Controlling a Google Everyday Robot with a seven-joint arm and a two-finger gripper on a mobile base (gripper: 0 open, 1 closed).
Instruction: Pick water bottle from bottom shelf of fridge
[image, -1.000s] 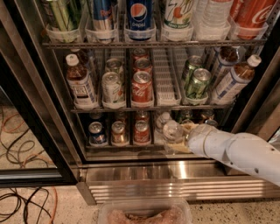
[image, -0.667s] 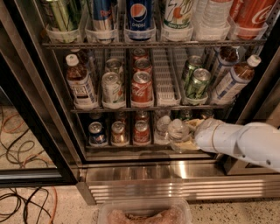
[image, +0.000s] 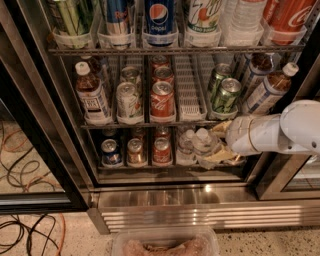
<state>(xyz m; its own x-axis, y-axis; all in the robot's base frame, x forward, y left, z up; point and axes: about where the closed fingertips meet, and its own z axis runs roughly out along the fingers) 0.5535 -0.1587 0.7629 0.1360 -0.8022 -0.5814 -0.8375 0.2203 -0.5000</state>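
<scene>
1. A speckled floor runs along the bottom of the frame, with loose cables (image: 22, 232) at lower left and a clear plastic tub (image: 165, 242) at bottom centre.
2. The fridge (image: 200, 212) fills the rest of the view, with dark door frames at both sides and a stainless steel grille at its base.
3. A white arm (image: 292, 130) reaches in from the right edge at mid-height. A second ago its forearm sloped down towards the lower right corner; it now sits higher and nearly level.
4. The middle rack holds a tea bottle (image: 92, 95) at left and a Coca-Cola can (image: 162, 100) at centre.
5. The bottom shelf (image: 165, 170) lies just above the grille, with three small soda cans (image: 135, 150) in its left lanes.
6. The gripper (image: 214, 144) is at the right end of that shelf, as before. Its tan fingers (image: 221, 129) sit above and below the water bottle (image: 204, 142) and are clamped on it.
7. The water bottle leans slightly and has shifted a little to the right since the earlier frames.
8. A second clear bottle (image: 186, 146) stands just to its left.
</scene>
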